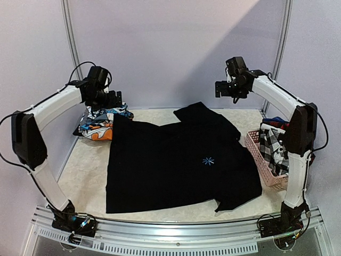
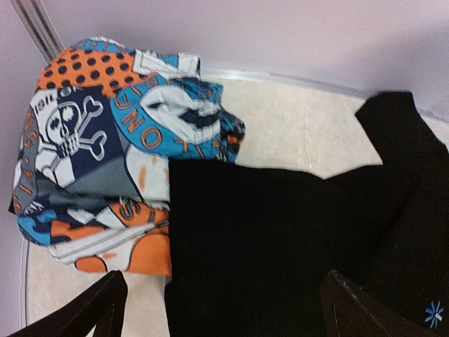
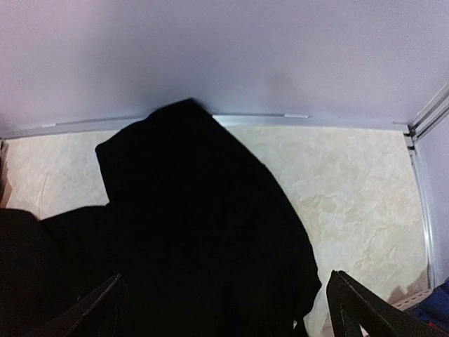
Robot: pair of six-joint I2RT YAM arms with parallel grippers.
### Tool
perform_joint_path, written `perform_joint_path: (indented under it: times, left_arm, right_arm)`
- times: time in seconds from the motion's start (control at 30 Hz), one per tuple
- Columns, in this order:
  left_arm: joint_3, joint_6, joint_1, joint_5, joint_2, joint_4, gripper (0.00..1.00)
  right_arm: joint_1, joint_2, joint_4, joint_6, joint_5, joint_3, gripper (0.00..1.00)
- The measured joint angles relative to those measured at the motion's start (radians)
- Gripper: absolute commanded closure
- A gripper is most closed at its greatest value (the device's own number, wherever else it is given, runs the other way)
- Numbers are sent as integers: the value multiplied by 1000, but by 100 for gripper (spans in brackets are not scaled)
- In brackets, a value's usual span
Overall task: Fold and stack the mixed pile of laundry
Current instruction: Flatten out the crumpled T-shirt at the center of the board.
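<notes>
A large black T-shirt [image 1: 176, 162] with a small blue star print [image 1: 208, 160] lies spread over the middle of the table. An orange-blue-white printed garment [image 1: 101, 124] sits bunched at the far left, its edge under the shirt's corner; it takes up the upper left of the left wrist view [image 2: 98, 154]. A black-and-white checked piece [image 1: 274, 146] lies in the pink basket [image 1: 259, 160]. My left gripper [image 1: 113, 99] hangs open and empty above the printed garment. My right gripper [image 1: 222, 88] hangs open and empty above the shirt's far sleeve [image 3: 203, 210].
The pink perforated basket stands at the right edge with more cloth in it. Walls close the back and both sides. A metal rail [image 1: 176, 234] runs along the near edge.
</notes>
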Motion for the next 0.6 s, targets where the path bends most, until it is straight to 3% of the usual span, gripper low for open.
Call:
perform_joint_path:
  times: [0.13, 0.37, 0.6]
  left_arm:
    - [-218, -14, -87, -17, -110, 45, 8]
    - [-552, -53, -192, 40, -176, 165, 17]
    - [-710, -81, -236, 89, -161, 280, 20]
  right_arm:
    - [9, -95, 14, 11, -66, -187, 1]
    - [78, -339, 118, 52, -103, -656, 1]
    - [182, -484, 211, 135, -115, -1005, 1]
